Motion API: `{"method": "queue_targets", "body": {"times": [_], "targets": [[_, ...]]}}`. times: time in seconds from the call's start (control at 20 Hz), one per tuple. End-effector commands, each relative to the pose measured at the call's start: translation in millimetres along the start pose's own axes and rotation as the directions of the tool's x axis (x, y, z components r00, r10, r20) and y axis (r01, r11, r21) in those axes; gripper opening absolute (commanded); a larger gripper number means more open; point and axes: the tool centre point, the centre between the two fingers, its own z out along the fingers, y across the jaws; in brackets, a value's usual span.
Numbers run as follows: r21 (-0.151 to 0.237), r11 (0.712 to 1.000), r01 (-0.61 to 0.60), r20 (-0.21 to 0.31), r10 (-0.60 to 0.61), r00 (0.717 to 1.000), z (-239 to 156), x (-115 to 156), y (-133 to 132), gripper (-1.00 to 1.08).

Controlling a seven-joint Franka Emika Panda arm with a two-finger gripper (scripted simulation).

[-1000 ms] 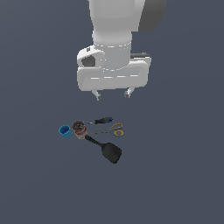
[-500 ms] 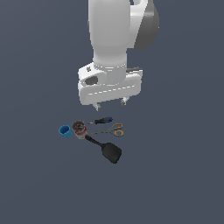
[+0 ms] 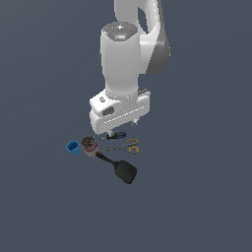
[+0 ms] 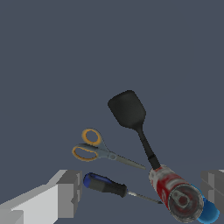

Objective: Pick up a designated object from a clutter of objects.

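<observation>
Scissors [image 4: 100,149] with yellow-orange ring handles lay flat between the black spatula [image 4: 131,116] and the blue-black screwdriver [image 4: 108,185], their blades pointing toward the brown-red can [image 4: 176,198]. Beyond the can stood the blue cup [image 3: 73,147] (only its edge showed at the wrist). The gripper [image 4: 142,192] hung above the clutter, fingers [image 4: 70,192] spread wide, holding nothing.

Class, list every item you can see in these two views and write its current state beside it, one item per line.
gripper: open, empty, above the clutter
scissors: lying flat, blades closed, not held
screwdriver: lying flat, beside the scissors
spatula: lying flat, handle end against the can
can: upright
cup: upright, open end up, next to the can
</observation>
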Motion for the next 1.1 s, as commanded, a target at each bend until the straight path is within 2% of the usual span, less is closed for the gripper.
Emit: {"method": "queue_targets", "body": {"times": [0.0,0.25,0.5,0.75,1.05], "targets": [[0.001,0.998,0.065,0.005,-0.065,0.998,13.4,-3.3,0.2,1.0],[0.006,0.981,0.192,0.014,-0.192,0.981,39.5,-10.8,-0.3,1.0],[0.014,0.949,0.315,0.021,-0.316,0.949,65.0,-19.2,-1.9,1.0],[0.025,0.901,0.434,0.025,-0.435,0.9,89.8,-28.6,-4.6,1.0],[0.039,0.823,0.567,0.025,-0.568,0.822,118.5,-41.0,-9.3,1.0]]}}
